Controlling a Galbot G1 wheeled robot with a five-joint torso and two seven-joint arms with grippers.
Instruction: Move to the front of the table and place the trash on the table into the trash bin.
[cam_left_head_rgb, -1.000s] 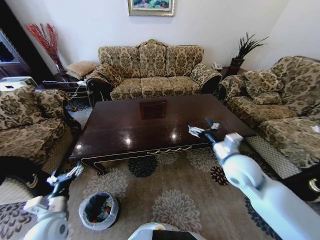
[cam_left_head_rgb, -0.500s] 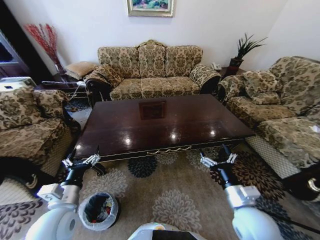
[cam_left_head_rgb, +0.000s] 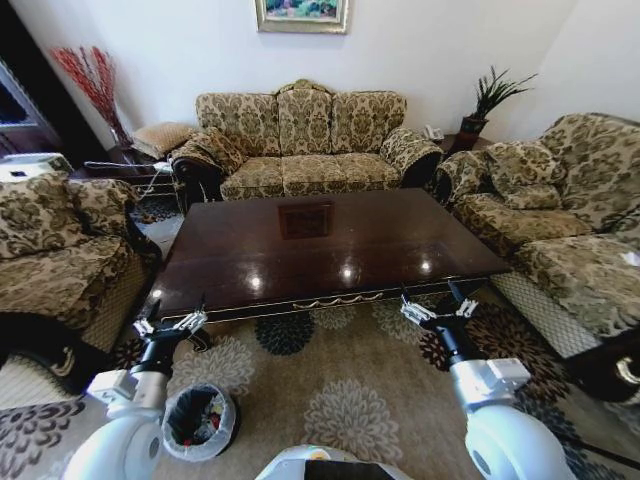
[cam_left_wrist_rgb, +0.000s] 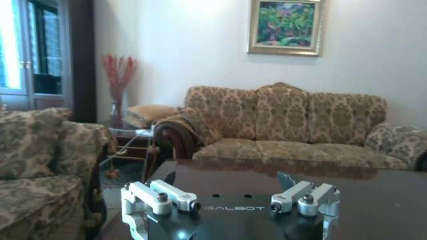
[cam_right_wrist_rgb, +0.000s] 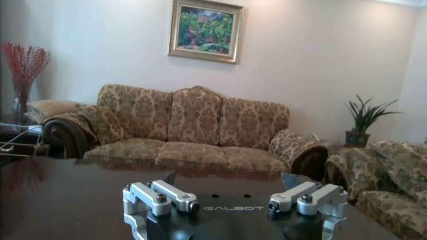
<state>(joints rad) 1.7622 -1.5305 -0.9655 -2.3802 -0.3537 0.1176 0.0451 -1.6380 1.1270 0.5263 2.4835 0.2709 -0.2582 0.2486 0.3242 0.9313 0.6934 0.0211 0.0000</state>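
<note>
The coffee table (cam_left_head_rgb: 330, 245) carries no trash I can see, the lined trash bin (cam_left_head_rgb: 198, 422) holds scraps, and left gripper (cam_left_head_rgb: 170, 325) and right gripper (cam_left_head_rgb: 438, 310) hover spread, empty, near its front edge.

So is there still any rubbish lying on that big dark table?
No, in the head view the table top is bare glossy wood, while the trash bin on the rug holds items.
</note>
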